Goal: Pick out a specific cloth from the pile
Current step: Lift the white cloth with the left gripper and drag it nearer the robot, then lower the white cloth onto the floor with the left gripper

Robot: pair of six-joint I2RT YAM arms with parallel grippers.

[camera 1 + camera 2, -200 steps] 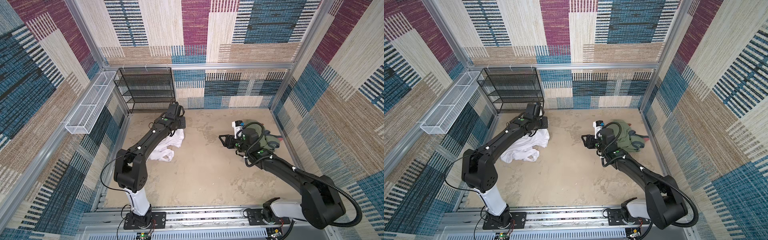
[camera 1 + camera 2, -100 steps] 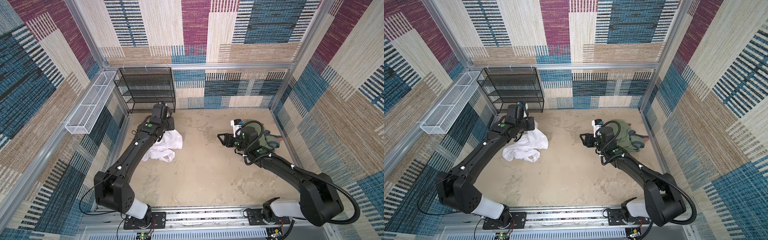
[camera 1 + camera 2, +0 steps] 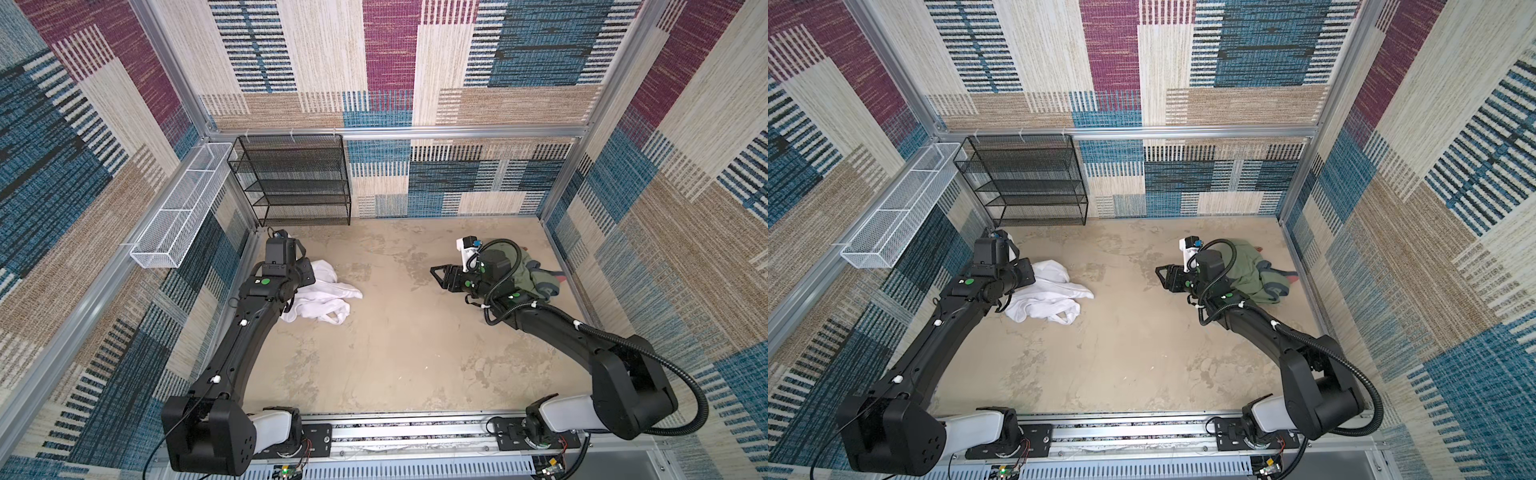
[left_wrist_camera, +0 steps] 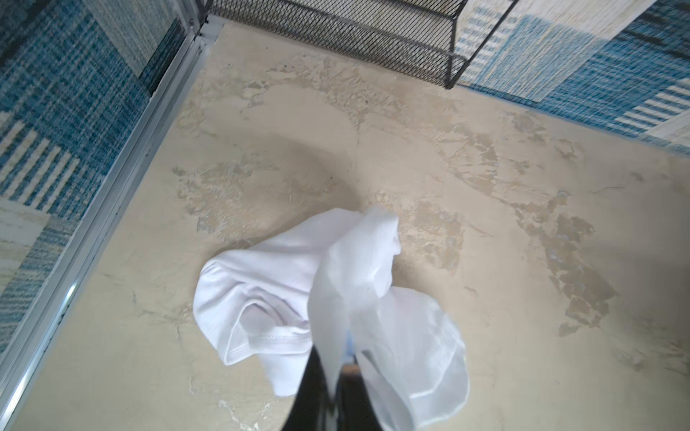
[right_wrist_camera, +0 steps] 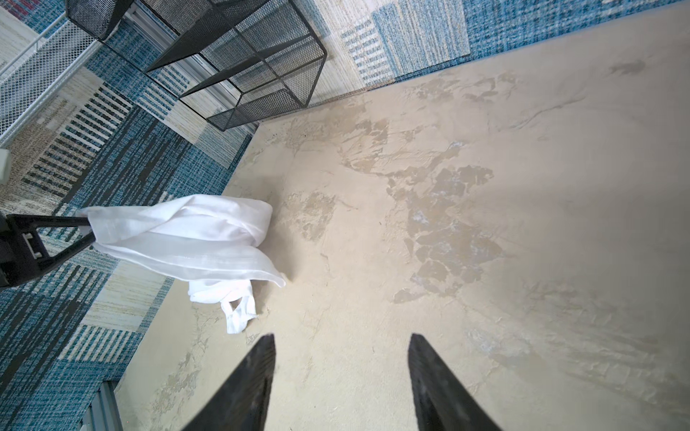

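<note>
**A:** Where is the cloth?

**B:** The cloth [image 3: 328, 297] is on the left side of the desk [image 3: 399, 353], in front of the black mesh shelf [image 3: 299, 183]. It is well apart from the pile [image 3: 528, 274], which lies over by the right edge in both top views.

**A:** Does the left gripper have it?

**B:** Yes. In the left wrist view the left gripper [image 4: 336, 367] is closed tight, with a fold of white fabric pinched between its fingers. The right wrist view shows this from the side. One end of the cloth is bunched at the fingertips and held up. The rest drapes down to the desk, with a strap loop lying flat at the low end.

**A:** Can you see the grip from above?

**B:** Not really. The wrist covers the fingertips there, so the pinch is probably at the cloth's edge nearest the arm.

**A:** And the right gripper?

**B:** The right gripper [image 5: 341, 337] stands partly open with nothing between its fingers. It is over bare desk near the middle, pointing towards the cloth but well apart from it. The pile is olive-green on top with a bit of salmon-red at its edge, and it lies just behind that arm's wrist.
</note>
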